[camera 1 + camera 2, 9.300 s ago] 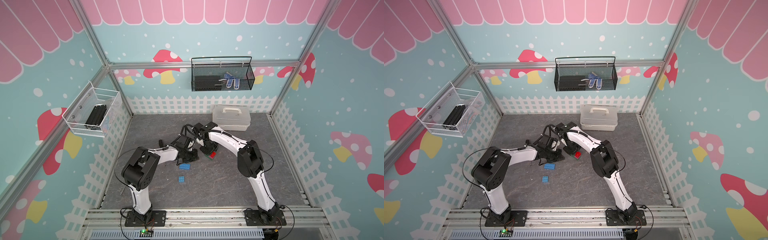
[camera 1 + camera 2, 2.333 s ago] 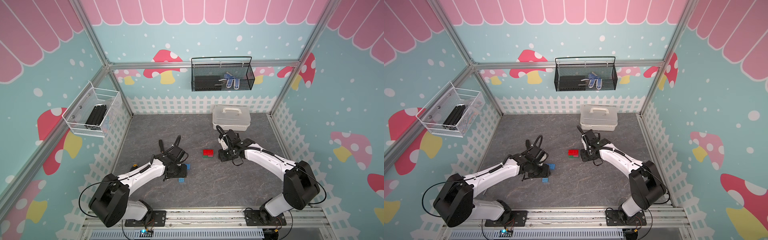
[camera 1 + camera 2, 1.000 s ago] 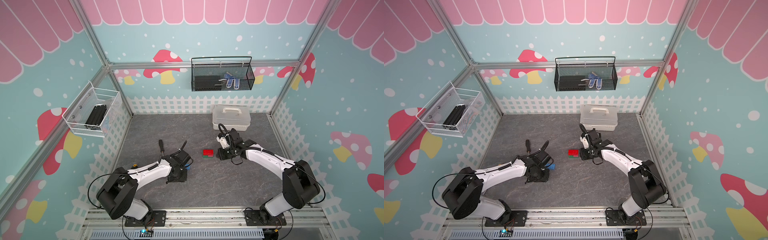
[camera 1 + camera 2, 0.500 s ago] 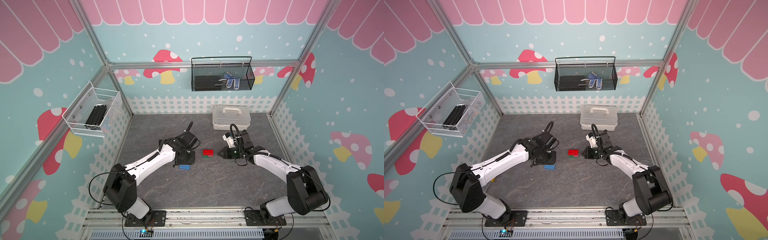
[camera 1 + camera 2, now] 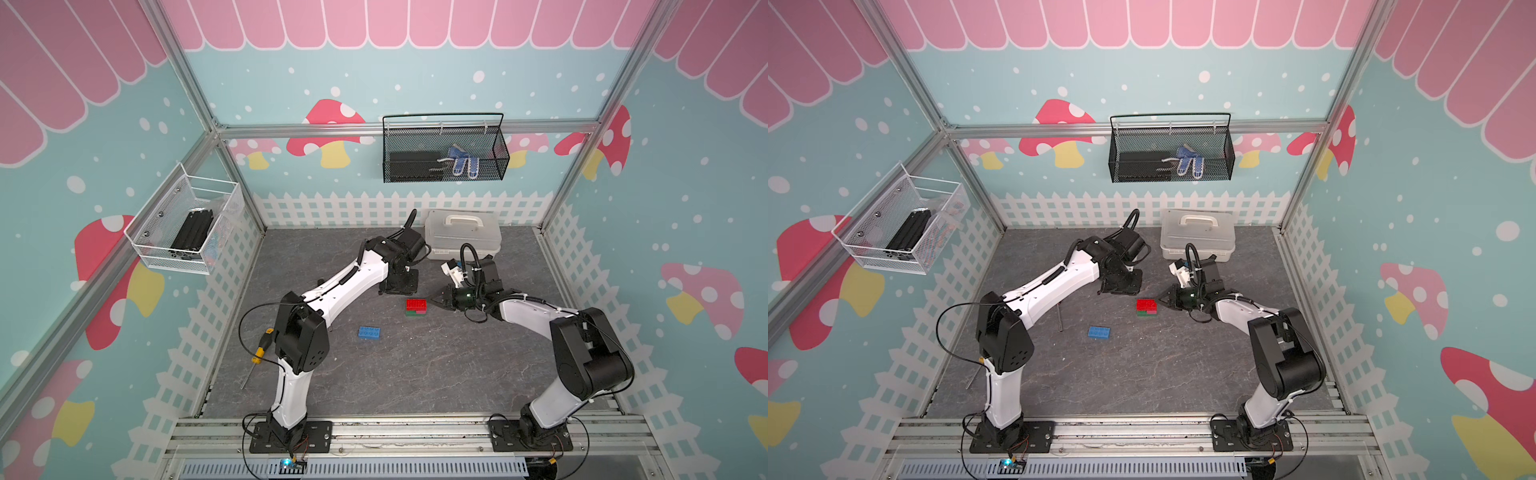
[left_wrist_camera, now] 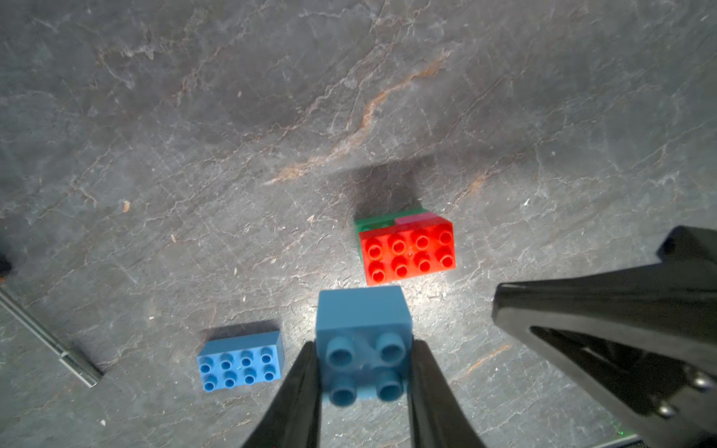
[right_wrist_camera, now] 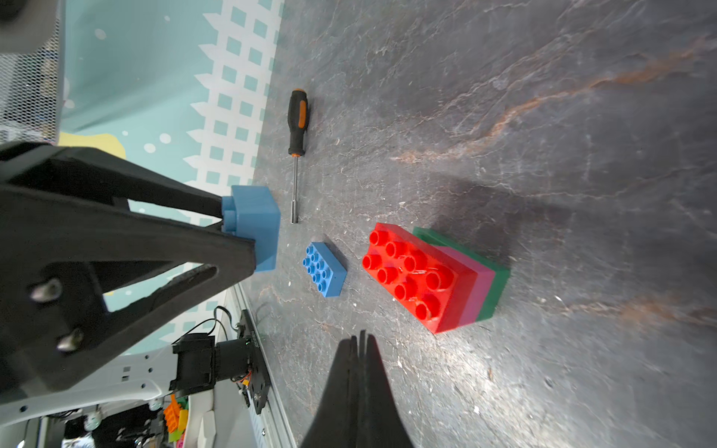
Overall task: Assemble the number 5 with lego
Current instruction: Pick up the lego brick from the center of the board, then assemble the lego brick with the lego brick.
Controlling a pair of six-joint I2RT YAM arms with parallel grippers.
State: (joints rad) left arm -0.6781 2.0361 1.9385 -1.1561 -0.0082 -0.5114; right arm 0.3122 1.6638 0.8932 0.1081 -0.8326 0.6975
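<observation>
On dark grey slate-look table mat [image 5: 415, 374]: right gripper [image 7: 359, 349] fully closed, empty, just beside the half-built number 5 [image 7: 426, 279], a stack of red, pink and green studded plastic bricks. Long blue studded brick [image 6: 240, 362] loose nearby. Left gripper [image 6: 364, 360] clamps short blue studded brick [image 6: 362, 314], off the mat near the stack. Risk: stack unbraced, pressing may shove it or twist the brick in the pinch

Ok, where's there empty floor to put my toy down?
Roomiest: the bare grey floor between the long blue brick and the front rail. Also free: the back corner between the left arm and the fence. Crowded: around the red-topped stack, where the left gripper holds the short blue brick and the shut right gripper sits close.
</observation>
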